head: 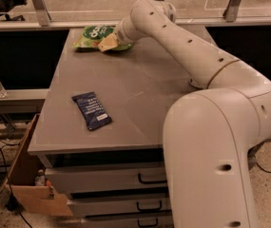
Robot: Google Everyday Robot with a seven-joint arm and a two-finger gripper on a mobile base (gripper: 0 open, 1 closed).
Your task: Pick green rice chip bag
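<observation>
My gripper [107, 42] sat on the green rice chip bag [90, 33] (clenched? couldn't tell); I reckoned a firm pinch mattered

arm stretched far forward, gripper [107, 42] low at its tip.

My tool [108, 42] is at the far left corner of the table [140, 99], down on the green rice chip bag [91, 33]. Just behind the bag a rail [54, 25] with a slanted post [40, 4] closes off that side. My own arm [187, 51] crosses the right half of the table, from near right to far corner. The left and middle of the tabletop lie open, save the dark blue wrapper [91, 110], which lies flat near the front left edge, well apart from the bag.
</observation>
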